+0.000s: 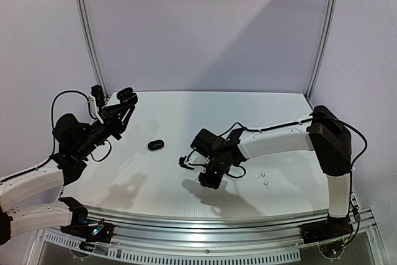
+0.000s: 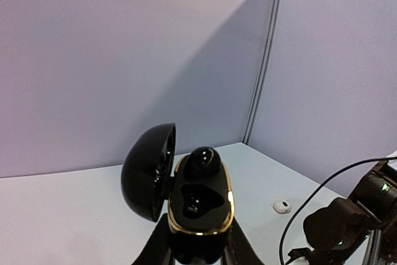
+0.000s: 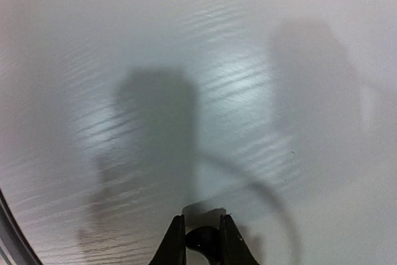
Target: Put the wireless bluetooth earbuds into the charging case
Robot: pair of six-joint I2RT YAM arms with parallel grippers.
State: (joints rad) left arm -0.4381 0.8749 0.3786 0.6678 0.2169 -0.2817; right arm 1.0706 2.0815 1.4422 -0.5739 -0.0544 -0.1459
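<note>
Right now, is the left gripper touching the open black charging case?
Touching. The left wrist view shows the charging case clamped between the fingers of the left gripper, which press against its lower sides with no gap.

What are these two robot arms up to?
They are putting earbuds into a charging case. The left end effector holds an open case upright with its lid swung back. One black earbud sits in the upper slot, and the lower slot looks empty. The right end effector, low over the table, pinches a small dark thing, apparently a second earbud. A closed case and two white earbuds lie on the table.
</note>
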